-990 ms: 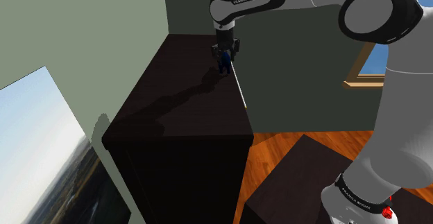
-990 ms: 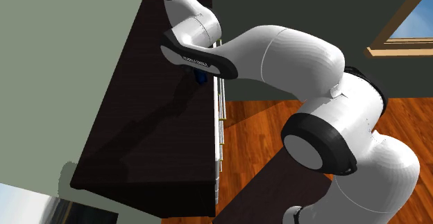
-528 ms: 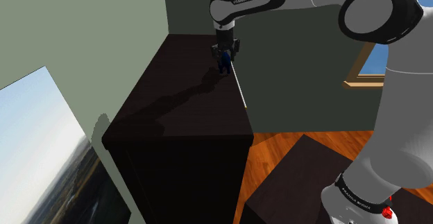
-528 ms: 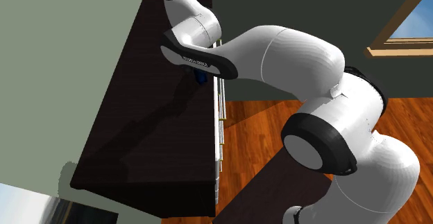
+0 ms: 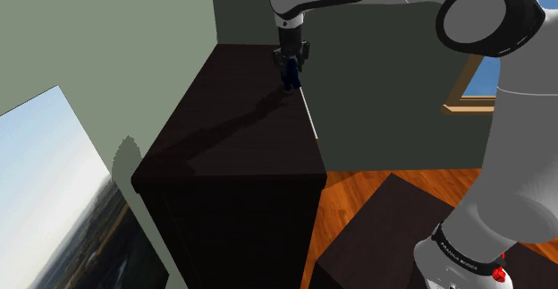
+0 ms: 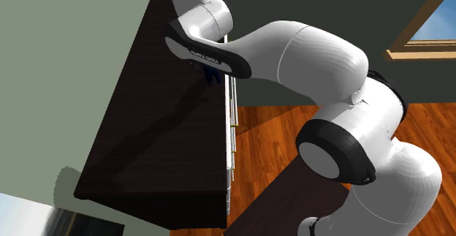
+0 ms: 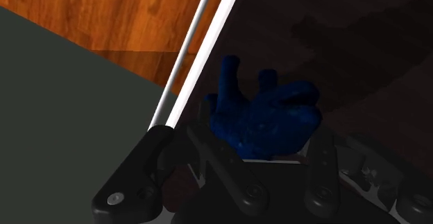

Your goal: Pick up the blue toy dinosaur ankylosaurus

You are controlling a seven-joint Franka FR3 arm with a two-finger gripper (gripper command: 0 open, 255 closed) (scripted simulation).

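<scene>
The arm has gone up a little since a moment ago. The black gripper now sits higher above the dark dresser than it did. The blue toy ankylosaurus has gone up with it. It hangs under the gripper, near the far end of the dresser top and close to the dresser's white front edge.

I think this means the grab worked and the lift has started. The toy looks just off the dresser top, but the gap is too dark to be sure. Its shadow lies on the dresser top close by.

In the wrist view the 2 fingers are pressed in on the toy, 1 on each side. They are only as far apart as the toy's body is wide. The toy's legs stick out past the fingertips, toward the dresser top. Beyond the dresser's white edge is the wood floor.

The toy could slip if the arm moves fast, because it is bumpy and round.
</scene>
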